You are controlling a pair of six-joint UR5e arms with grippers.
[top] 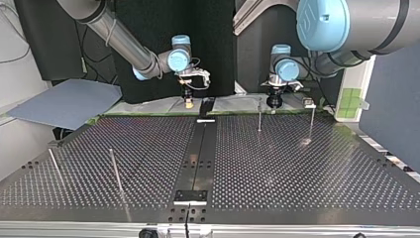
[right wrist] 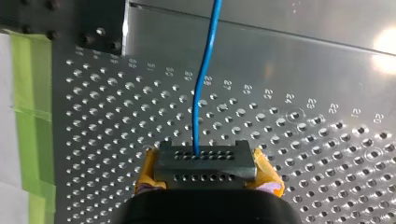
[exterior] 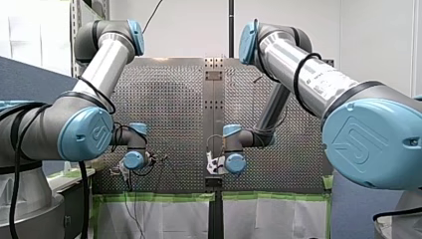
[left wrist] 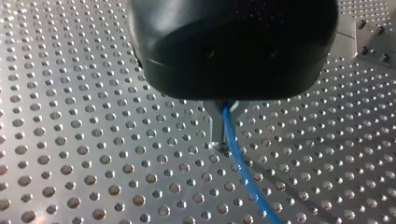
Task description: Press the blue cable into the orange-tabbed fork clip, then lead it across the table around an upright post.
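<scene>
My left jaws are closed narrow on the blue cable [left wrist: 240, 163]. In the left wrist view the cable comes out from between the two metal fingers [left wrist: 215, 126] and runs on ahead of them, close over the perforated tabletop [left wrist: 84, 140]. The finger ends sit low over the holes, but I cannot tell if they touch.

My right jaws also hold the blue cable [right wrist: 201, 93]. In the right wrist view it rises from the middle of the grey, hole-studded block [right wrist: 205, 163] between the yellow pads [right wrist: 148, 175], bends slightly, then leads away over the tabletop and a plain metal plate [right wrist: 289, 51]. Green tape [right wrist: 32, 140] borders the tabletop beside these jaws.

In the top view both arms hang at the far edge of the tabletop, my right arm near the black centre strip [top: 198, 153] and my left arm to the right of it. Two upright posts [top: 259, 115] stand just near of my left jaws, and two more posts [top: 115, 171] lean at the near left. I cannot make out the cable in that view.
</scene>
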